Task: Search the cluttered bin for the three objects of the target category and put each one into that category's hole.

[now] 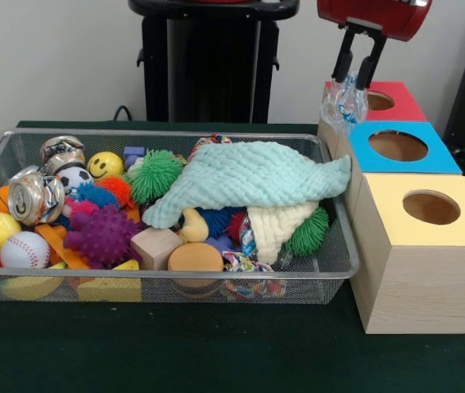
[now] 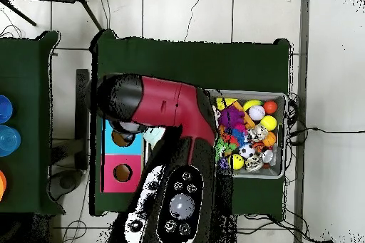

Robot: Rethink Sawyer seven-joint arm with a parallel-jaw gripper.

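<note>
The silver wire-mesh bin (image 1: 167, 133) lies on the green table, heaped with toys, and also shows in the overhead view (image 2: 284, 140). My gripper (image 1: 354, 82) hangs at the top right, above the near left edge of the red-topped box (image 1: 392, 100). It is shut on a crumpled clear plastic bottle (image 1: 343, 105), which dangles beside the red and blue boxes. The blue-topped box (image 1: 398, 146) and the yellow-topped box (image 1: 429, 209) stand in a row in front of it, each with a round hole. In the overhead view the arm (image 2: 167, 108) hides the gripper.
In the bin lie two crushed cans (image 1: 36, 196), a mint cloth (image 1: 249, 176), a purple spiky ball (image 1: 101, 233), a baseball (image 1: 24, 250), a green fuzzy ball (image 1: 155, 174), a wooden block (image 1: 155, 246) and several more balls. The black pedestal (image 1: 212, 61) stands behind.
</note>
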